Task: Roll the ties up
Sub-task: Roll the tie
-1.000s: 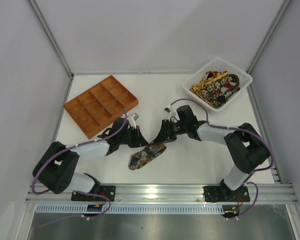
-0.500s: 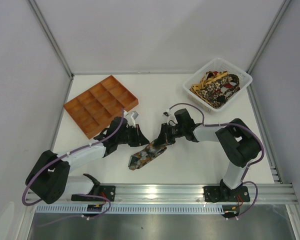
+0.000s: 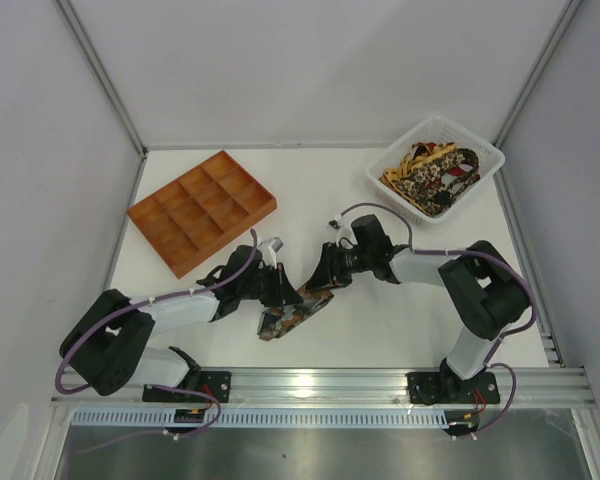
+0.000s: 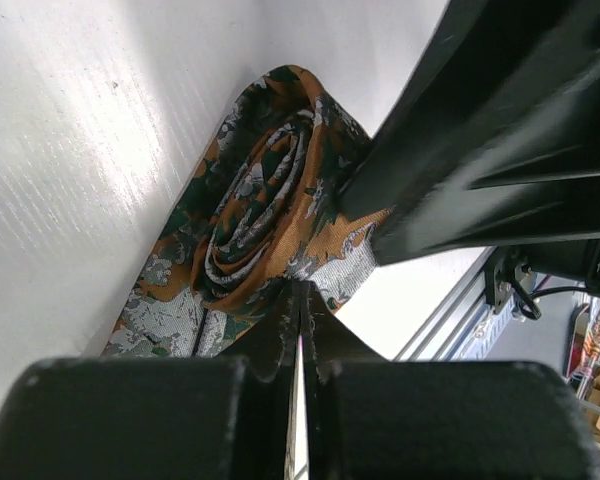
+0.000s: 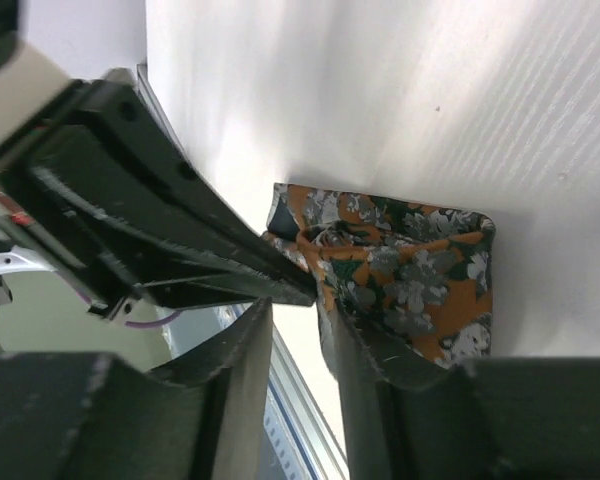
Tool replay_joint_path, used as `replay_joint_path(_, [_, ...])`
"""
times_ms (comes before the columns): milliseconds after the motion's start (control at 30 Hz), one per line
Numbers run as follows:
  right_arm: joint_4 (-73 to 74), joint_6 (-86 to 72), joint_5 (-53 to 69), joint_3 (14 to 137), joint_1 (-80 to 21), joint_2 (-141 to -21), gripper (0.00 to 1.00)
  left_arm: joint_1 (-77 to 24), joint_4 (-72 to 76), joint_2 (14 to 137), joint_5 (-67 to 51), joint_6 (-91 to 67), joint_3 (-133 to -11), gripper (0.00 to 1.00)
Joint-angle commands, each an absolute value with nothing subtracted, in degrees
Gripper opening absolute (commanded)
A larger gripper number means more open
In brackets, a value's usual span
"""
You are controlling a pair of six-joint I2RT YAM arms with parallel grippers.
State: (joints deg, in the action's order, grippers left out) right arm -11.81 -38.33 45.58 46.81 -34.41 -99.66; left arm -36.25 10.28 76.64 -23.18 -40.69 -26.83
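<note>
The tie [image 3: 295,312] lay partly rolled on the table [image 3: 380,330], near the middle. Its long axis ran from near-left to far-right, with the coil at the far-right end and the loose tail toward the near edge.

On the left gripper [image 4: 300,292] the jaws were shut, tips touching the coil's edge from the left (whether any fabric was pinched, I could not tell). On the right gripper [image 5: 298,306] the jaws were narrowly parted, table showing between them, tips at the coil from the far-right.

Both arms were equally near, with the coil between them. Judgement: the next turn should roll along the axis, toward the tail.
</note>
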Motion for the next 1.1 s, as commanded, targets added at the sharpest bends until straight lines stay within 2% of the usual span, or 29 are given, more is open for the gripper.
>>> replay_joint_path(0, [-9.94, -36.83, 44.74, 47.55, -32.18, -94.15, 0.38, -36.65, 13.45, 77.34, -23.47, -41.49, -26.19, 0.02])
replay_joint_path(33, [-6.54, -34.91, 43.95, 47.81, -31.65, -93.43, 0.44, -36.65, 13.45, 77.52, -23.29, -41.48, -26.10, 0.02])
replay_joint_path(100, [-2.31, -32.88, 43.51, 48.43, -29.81, -91.68, 0.50, -36.65, 13.62, 77.52, -23.20, -41.48, -25.93, 0.02])
replay_joint_path(267, [4.03, -28.05, 42.63, 49.04, -27.16, -91.14, 0.74, -37.00, 14.41, 78.05, -23.38, -41.66, -25.49, 0.02])
replay_joint_path(433, [3.78, -26.54, 45.69, 48.87, -27.07, -95.00, 0.86, -37.53, 14.77, 77.78, -22.94, -41.92, -24.88, 0.02])
replay_joint_path(567, [0.62, -25.32, 48.16, 48.08, -27.07, -98.16, 0.88, -37.71, 15.20, 77.43, -22.32, -41.84, -23.91, 0.02])
replay_joint_path(800, [-1.93, -21.89, 52.28, 49.66, -27.51, -104.14, 0.85, -37.71, 16.43, 77.69, -22.41, -41.84, -22.33, 0.02])
replay_joint_path(1067, [-0.79, -19.69, 53.09, 52.56, -32.78, -106.87, 0.84, -37.71, 17.58, 78.57, -22.41, -41.66, -21.53, 0.02])
